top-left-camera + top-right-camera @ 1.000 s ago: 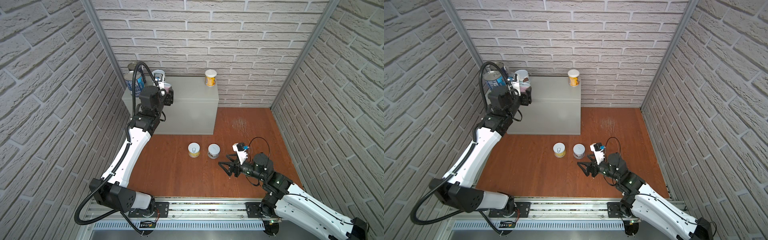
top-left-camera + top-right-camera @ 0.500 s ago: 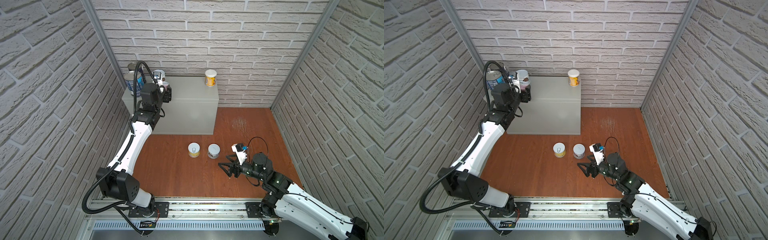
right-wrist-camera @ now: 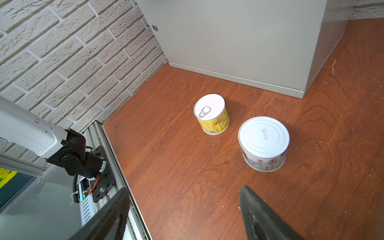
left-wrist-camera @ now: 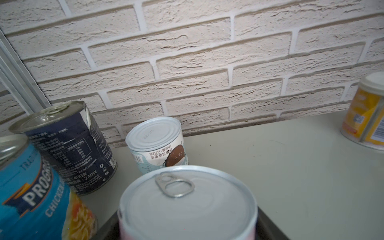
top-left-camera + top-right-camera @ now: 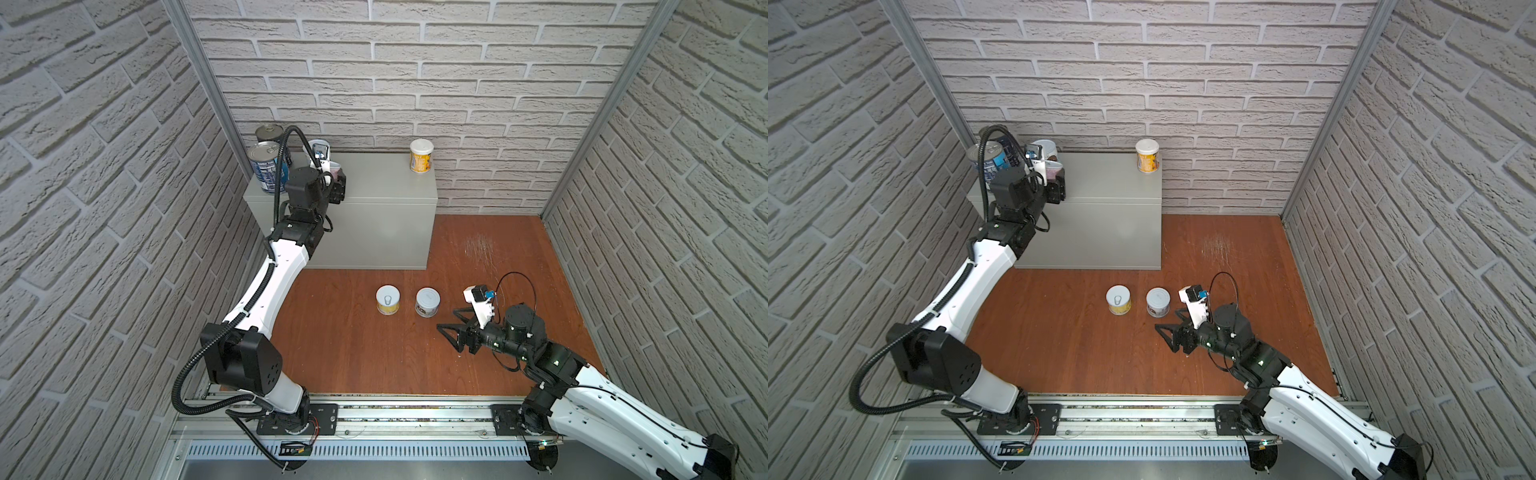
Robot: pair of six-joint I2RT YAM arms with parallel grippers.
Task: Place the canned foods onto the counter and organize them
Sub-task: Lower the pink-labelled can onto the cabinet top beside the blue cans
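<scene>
Since a second ago the left arm's elbow has lifted and pushed forward, yet the left end effector (image 5: 336, 178) has kept almost the same spot above the desk (image 5: 386, 183), and the right arm has hardly stirred. Clamped between the left fingers is the pink can (image 4: 187, 207), upright, with a white lid and pull tab on top. From where I stand I can't tell whether its base rests on the desk top.

Just beyond that end effector, near the held can, stands the white-labelled can (image 4: 154, 143), close to the brick wall. To the end effector's left sit two taller cans. The dark-blue can (image 4: 68, 145) is further off by the wall, and the bright-blue can (image 4: 31, 197) is closer, right beside the grip. Well away to its right, at the desk's far corner, is the yellow-orange can (image 5: 421, 156) with a white lid.

Down over the floor (image 5: 353, 353), the right end effector (image 5: 449, 321) hangs low with its jaws spread and nothing between them. Ahead of it stand two short cans, side by side but not touching. The grey-white can (image 3: 263, 143) is nearer and the small yellow can (image 3: 211, 116) is just past it.
</scene>
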